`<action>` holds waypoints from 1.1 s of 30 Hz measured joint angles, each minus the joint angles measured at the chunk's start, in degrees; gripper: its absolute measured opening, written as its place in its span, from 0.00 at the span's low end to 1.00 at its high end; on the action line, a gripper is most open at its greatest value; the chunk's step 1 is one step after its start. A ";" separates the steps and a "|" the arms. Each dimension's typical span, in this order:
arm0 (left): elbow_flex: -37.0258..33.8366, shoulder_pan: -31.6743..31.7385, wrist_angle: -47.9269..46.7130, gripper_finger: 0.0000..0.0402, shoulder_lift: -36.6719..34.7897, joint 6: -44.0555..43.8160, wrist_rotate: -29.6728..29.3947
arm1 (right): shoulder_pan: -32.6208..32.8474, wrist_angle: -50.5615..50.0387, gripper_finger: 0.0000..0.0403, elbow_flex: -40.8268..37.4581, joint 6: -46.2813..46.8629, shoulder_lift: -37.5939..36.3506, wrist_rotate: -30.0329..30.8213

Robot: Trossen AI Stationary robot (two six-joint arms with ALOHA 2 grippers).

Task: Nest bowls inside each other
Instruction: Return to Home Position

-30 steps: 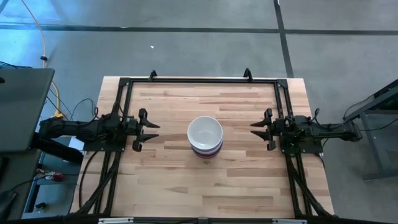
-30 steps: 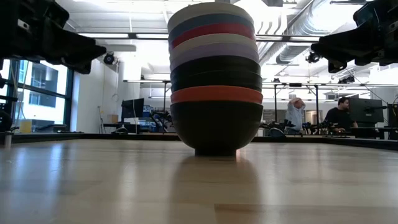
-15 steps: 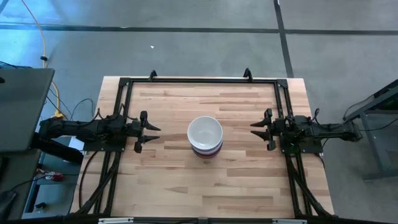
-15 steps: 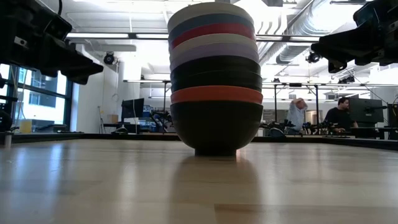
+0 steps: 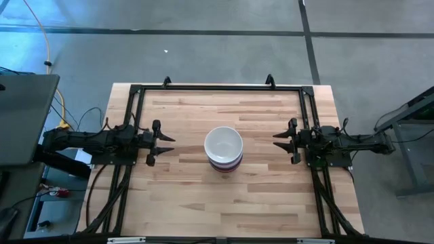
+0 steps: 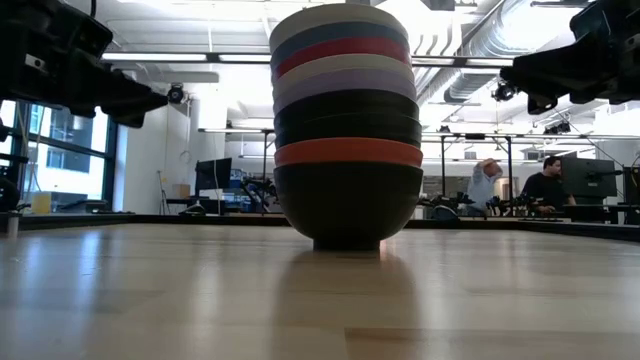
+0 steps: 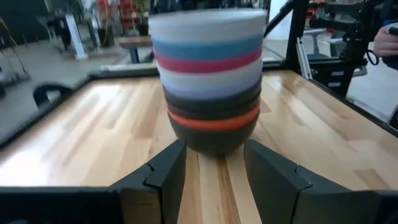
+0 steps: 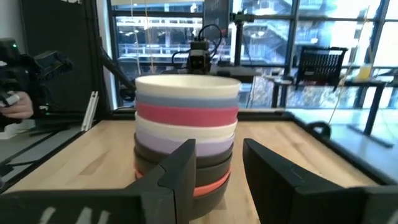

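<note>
Nesting looks complete: the bowls (image 5: 224, 150) stand in one stack at table (image 5: 203, 203) centre, left gripper (image 5: 163, 144) at 9 o'clock, right gripper (image 5: 279, 140) at 3 o'clock, jaws apart, empty.

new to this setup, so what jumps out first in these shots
A tall nested stack of small round smooth bowls stands at the middle of the light wooden table, with a white bowl on top and a black bowl at the bottom. The left gripper and right gripper hover open on either side, both apart from it.
</note>
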 joint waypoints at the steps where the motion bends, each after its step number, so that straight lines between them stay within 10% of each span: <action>1: 0.00 0.01 0.93 0.37 0.00 0.88 -0.01 | 0.00 0.46 0.31 0.00 -0.74 0.00 0.20; 19: 0.00 1.03 -0.98 0.37 -0.04 0.28 1.03 | 0.00 -0.46 0.31 0.00 -3.38 -0.02 0.07; 33: 0.03 1.03 17.15 0.37 -0.56 8.37 3.04 | 0.00 2.31 0.31 0.00 -4.36 -0.04 -0.06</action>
